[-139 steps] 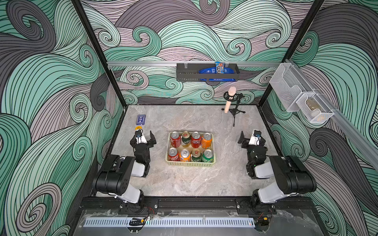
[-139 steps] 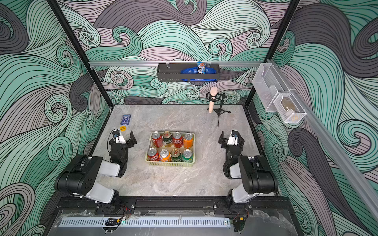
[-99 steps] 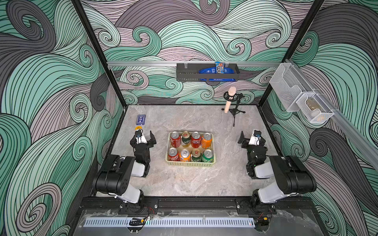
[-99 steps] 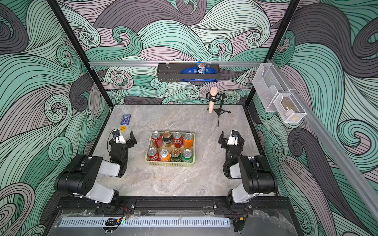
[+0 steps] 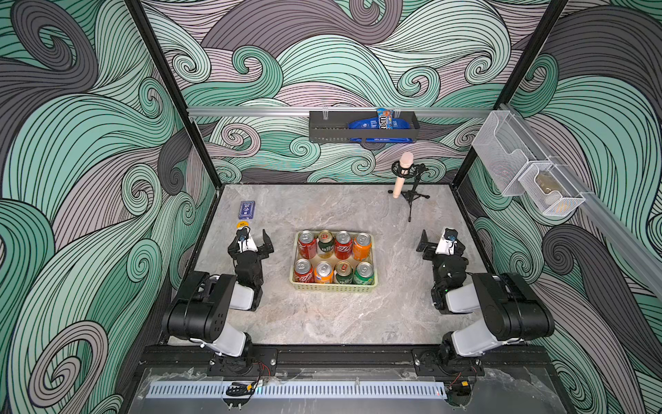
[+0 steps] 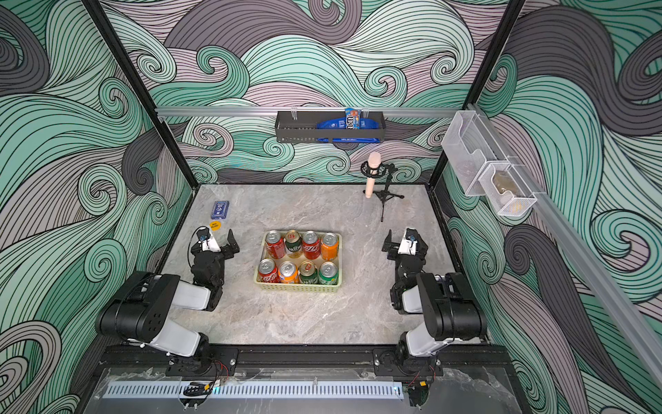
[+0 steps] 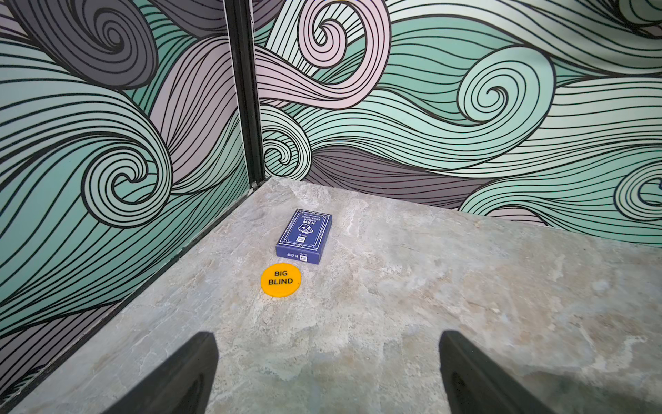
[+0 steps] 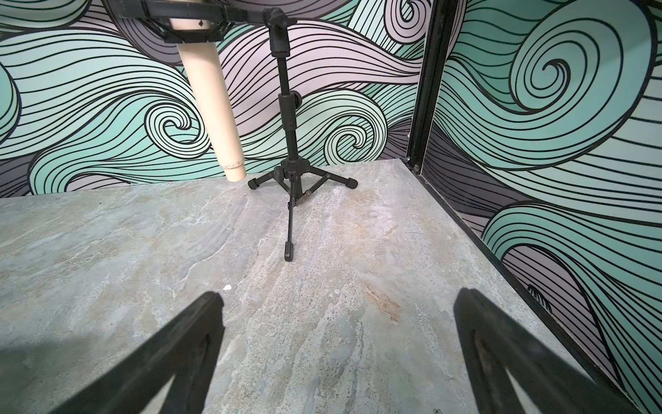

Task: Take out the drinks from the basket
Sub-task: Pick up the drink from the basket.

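The pale yellow-green basket (image 5: 333,286) (image 6: 297,286) sits mid-table in both top views. It holds several upright drinks in two rows, among them a red can (image 5: 307,243), an orange can (image 5: 361,245) and a bright green can (image 5: 364,273). My left gripper (image 5: 249,243) (image 7: 327,335) is held up to the left of the basket, open, with only bare table between its fingers. My right gripper (image 5: 442,243) (image 8: 339,294) rests to the right of the basket, also open and empty. Neither wrist view shows the basket or the drinks.
A blue card box (image 5: 247,209) (image 7: 304,236) and a yellow "BIG BLIND" chip (image 7: 281,280) lie ahead of the left gripper. A microphone on a tripod (image 5: 403,174) (image 8: 290,172) stands at the back right. On the walls hang a black rack (image 5: 361,127) and white mesh bins (image 5: 526,175).
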You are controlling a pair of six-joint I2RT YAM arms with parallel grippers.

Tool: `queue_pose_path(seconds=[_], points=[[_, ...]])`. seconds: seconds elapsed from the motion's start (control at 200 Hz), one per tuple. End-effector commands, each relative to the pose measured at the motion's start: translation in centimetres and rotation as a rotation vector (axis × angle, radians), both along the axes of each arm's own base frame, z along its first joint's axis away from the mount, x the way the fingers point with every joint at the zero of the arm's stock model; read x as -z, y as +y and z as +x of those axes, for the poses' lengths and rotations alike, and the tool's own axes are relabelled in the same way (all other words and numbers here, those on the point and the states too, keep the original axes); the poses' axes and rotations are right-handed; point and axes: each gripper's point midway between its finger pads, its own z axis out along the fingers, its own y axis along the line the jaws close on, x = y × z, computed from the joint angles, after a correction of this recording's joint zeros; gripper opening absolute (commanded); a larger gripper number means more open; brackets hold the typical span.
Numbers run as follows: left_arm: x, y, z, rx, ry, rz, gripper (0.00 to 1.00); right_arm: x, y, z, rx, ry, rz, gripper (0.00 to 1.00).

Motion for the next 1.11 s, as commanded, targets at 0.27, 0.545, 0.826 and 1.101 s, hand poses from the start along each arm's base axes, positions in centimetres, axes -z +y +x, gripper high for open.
queue_pose_path(seconds=[0.27, 0.545, 0.826, 1.101], points=[[-0.6, 0.1, 0.4, 0.001, -0.019, -0.002, 0.99, 0.0, -0.1, 0.3, -0.009, 0.004, 0.006, 1.00], [-4.0, 0.3, -0.6, -0.031, -0.058, 0.010, 0.99, -0.7, -1.8, 0.6, 0.107, 0.043, 0.032, 1.00], [-6.4, 0.7, -1.3, -0.085, -0.038, -0.278, 0.99, -3.2, -4.5, 1.9, 0.302, 0.170, 0.069, 1.00], [-9.7, -0.4, -2.1, -0.062, 0.054, -0.453, 0.99, -5.7, 0.9, 2.2, 0.016, 0.221, 0.277, 1.00]])
